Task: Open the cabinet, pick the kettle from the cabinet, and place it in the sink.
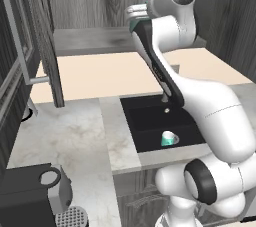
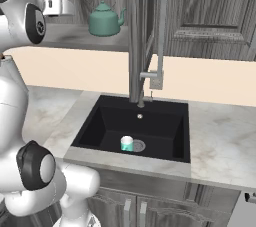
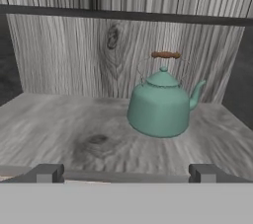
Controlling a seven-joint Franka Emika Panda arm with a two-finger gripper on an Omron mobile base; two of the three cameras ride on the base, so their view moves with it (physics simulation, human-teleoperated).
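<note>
My gripper (image 3: 126, 172) is wide open, so I go straight for the round green kettle (image 3: 160, 105) at one o'clock and grab its brown handle.

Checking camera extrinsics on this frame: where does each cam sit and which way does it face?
Left base view: behind the arm on its left, looking forward and down at the open cabinet, counter and sink; the white arm rises from lower right.
Right base view: behind on its right, facing the sink, faucet and kettle; arm at left edge.
Hand view: on the hand, looking level into the cabinet shelf at the kettle; open fingers at bottom.
Shared: both base views show sink and small cup; right base and hand views share the kettle.
</note>
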